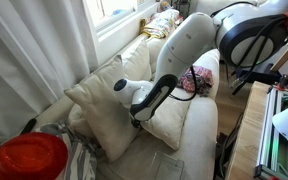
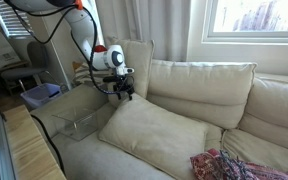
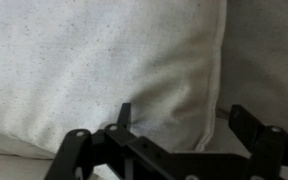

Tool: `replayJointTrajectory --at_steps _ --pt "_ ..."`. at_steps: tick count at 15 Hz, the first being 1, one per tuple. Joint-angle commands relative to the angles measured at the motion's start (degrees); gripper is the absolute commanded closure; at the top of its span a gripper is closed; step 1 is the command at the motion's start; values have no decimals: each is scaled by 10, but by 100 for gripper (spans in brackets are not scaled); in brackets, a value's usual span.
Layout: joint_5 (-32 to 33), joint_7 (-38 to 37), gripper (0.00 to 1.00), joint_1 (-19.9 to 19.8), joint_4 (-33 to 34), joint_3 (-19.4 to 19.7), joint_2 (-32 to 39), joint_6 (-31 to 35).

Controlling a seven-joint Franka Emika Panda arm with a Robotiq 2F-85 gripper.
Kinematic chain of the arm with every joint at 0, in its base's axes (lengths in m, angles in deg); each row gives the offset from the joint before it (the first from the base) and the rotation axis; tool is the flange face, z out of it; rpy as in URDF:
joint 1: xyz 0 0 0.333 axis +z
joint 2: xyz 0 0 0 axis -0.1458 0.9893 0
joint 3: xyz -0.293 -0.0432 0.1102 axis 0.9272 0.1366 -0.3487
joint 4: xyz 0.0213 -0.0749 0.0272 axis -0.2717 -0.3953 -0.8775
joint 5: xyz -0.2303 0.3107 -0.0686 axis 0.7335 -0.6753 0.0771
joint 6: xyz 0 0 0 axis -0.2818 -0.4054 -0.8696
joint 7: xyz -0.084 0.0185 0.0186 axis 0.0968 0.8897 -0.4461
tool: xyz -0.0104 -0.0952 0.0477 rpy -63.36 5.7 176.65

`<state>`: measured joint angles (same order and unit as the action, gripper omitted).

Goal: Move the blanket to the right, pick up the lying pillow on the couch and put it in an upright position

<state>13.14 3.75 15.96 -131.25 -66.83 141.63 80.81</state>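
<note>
We note clear bin (image 2: 76,122) on couch (image 2: 199,85), contents unclear; pillow (image 2: 164,135) lies just under gripper (image 2: 123,94), fingers spread.

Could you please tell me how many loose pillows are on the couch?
2. The flat pillow lies on the couch; the upright pillow stands at its end, behind the tool. More may be hidden.
</note>
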Motion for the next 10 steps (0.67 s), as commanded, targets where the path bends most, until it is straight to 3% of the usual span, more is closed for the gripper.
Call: replayJointTrajectory --at_steps 1,2,3,4,10 --pt "22 -53 0 37 9 42 21 5" --pt "23 -60 0 41 14 47 27 1" --pt "24 -62 8 45 19 49 31 -3" --pt "26 -66 26 49 22 54 36 -3" --pt "16 -53 71 35 28 46 36 0"
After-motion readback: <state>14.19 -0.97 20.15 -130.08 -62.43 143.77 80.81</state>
